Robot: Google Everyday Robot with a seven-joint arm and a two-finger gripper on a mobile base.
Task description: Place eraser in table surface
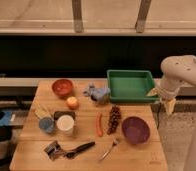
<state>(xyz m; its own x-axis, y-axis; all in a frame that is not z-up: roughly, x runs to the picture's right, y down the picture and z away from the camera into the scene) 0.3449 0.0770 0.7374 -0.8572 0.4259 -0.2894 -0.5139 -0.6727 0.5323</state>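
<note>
The eraser [64, 115] is a small flat black block lying on the table surface [141, 154], just behind the white cup [65, 125] at the left middle. The tan wooden tabletop holds several objects. My gripper [168, 106] hangs pointing down off the table's right edge, beside the green tray's right end, far to the right of the eraser. Nothing shows in it.
A green tray [131, 86] stands at the back right. On the table lie a red bowl [62, 87], an orange [71, 102], a blue cup [46, 124], a red pepper [99, 124], grapes [113, 119], a purple bowl [136, 130], a fork [108, 148], a black-handled utensil [80, 148] and a metal clip tool [53, 149].
</note>
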